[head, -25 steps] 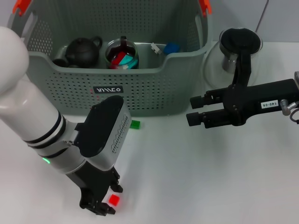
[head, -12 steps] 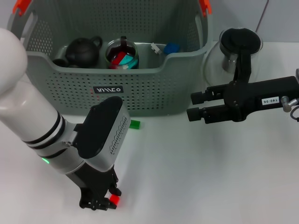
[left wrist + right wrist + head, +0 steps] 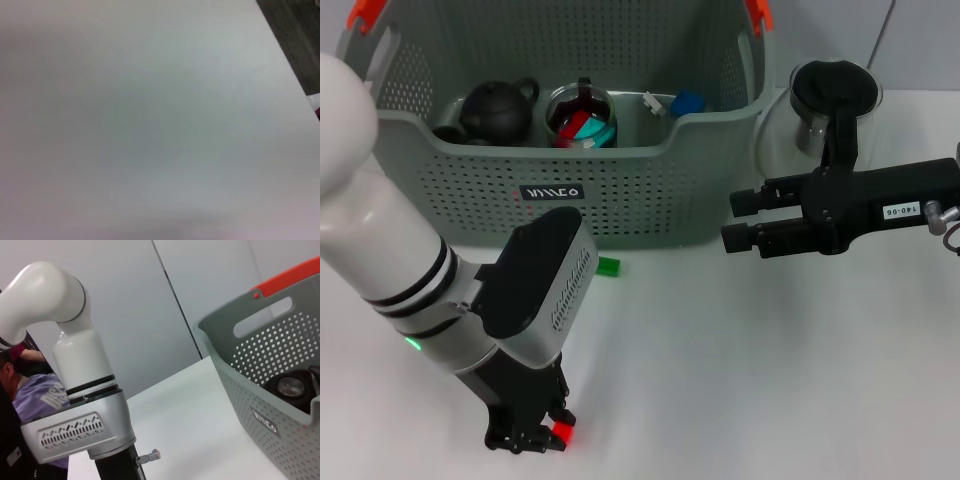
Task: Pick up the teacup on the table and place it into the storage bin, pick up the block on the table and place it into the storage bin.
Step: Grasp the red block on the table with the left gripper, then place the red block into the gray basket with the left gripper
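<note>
red block on the white table sits gripped in the left tool; right tool parted.

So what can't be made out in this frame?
- Left wrist view: only blurred table; no fingers or block.
- Head view: small items in the storage bin, partly behind its front rim.
- Right wrist view: bin cut off by the edge.
</note>
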